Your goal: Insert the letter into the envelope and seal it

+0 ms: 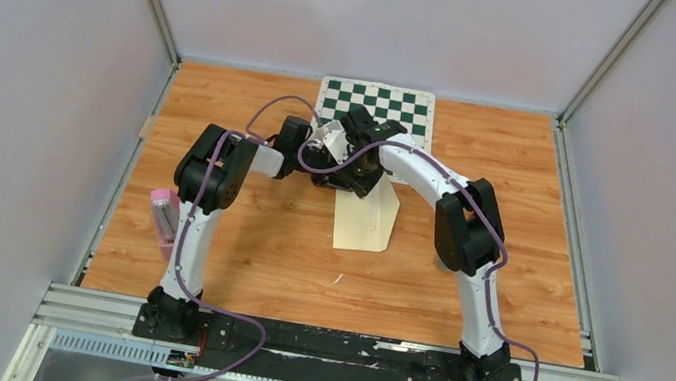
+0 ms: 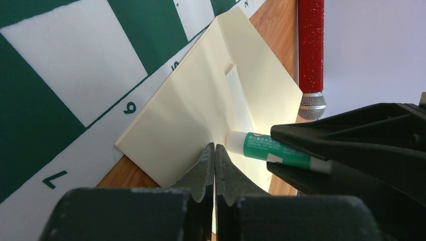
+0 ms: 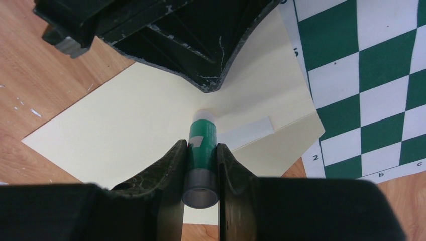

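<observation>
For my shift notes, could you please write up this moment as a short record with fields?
left hand: shut, tips pressing on the envelope
right hand: shut on the glue stick, its white tip at the envelope
envelope: on the wooden table, one end overlapping the chessboard
letter: in the envelope, a white strip of it showing
other: red glitter stick near the envelope

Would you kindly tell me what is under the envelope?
One end of the envelope overlaps the chessboard; the rest lies on the wooden table. A white strip of the letter inside it is showing.
</observation>
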